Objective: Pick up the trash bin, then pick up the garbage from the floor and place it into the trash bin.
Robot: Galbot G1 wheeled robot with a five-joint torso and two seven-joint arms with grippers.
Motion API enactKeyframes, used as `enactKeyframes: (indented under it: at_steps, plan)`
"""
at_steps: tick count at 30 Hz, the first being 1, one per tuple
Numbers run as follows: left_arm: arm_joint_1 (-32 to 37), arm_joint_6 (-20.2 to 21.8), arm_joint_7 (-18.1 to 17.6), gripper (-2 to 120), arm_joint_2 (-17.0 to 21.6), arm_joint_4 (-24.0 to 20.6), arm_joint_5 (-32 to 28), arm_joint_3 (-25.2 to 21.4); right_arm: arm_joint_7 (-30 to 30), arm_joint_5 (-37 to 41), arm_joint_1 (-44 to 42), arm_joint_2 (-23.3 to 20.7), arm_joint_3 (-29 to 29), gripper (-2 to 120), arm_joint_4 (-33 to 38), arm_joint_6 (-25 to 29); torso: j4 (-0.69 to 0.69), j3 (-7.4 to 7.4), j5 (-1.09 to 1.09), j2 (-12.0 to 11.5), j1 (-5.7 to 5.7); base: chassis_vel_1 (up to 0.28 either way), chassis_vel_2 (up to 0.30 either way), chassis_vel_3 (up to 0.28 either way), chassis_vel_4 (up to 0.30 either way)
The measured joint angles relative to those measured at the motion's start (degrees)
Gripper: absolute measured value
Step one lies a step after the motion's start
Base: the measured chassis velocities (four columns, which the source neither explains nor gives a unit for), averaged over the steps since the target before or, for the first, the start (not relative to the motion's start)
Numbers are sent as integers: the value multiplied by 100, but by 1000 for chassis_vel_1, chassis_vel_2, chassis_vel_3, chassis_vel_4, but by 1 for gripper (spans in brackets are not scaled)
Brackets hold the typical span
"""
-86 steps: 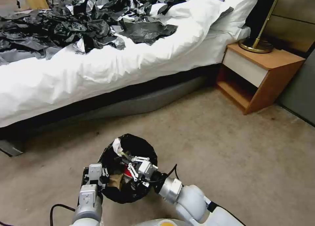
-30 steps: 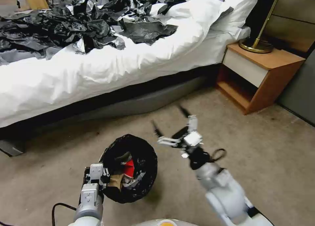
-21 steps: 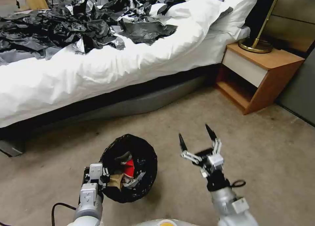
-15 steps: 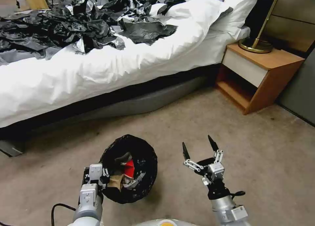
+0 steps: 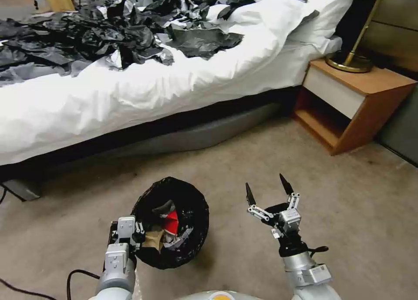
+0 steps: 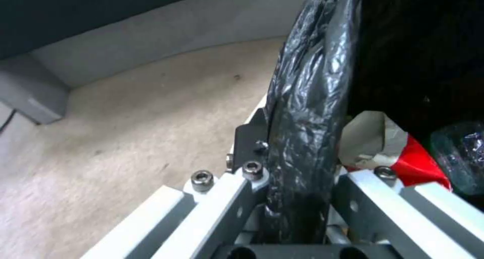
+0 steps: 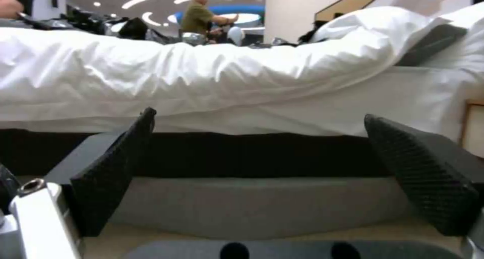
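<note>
Trash bin (image 5: 191, 247): held up off carpet, garbage (image 5: 172, 221) inside.
Left gripper (image 5: 130, 237): at bin's 9 o'clock rim, fingers clamped on it.
Right gripper (image 5: 269, 192): at bin's 3 o'clock, pointing forward about level, fingers spread, empty.

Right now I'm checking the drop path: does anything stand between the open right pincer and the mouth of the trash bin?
Nothing visible does. The right pincer hangs open and empty beside the trash bin, bare carpet below the gap. The left pincer grips the bin's rim on the left side.
</note>
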Motion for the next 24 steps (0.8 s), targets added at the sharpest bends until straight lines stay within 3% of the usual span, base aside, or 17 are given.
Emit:
enactKeyframes:
  at_steps: [24]
  plan:
    - [46, 35, 12, 1, 21, -104, -16, -4, -35, 57, 163, -61, 35, 100, 10, -110, 0, 0, 0, 0, 1, 120, 109, 121, 124]
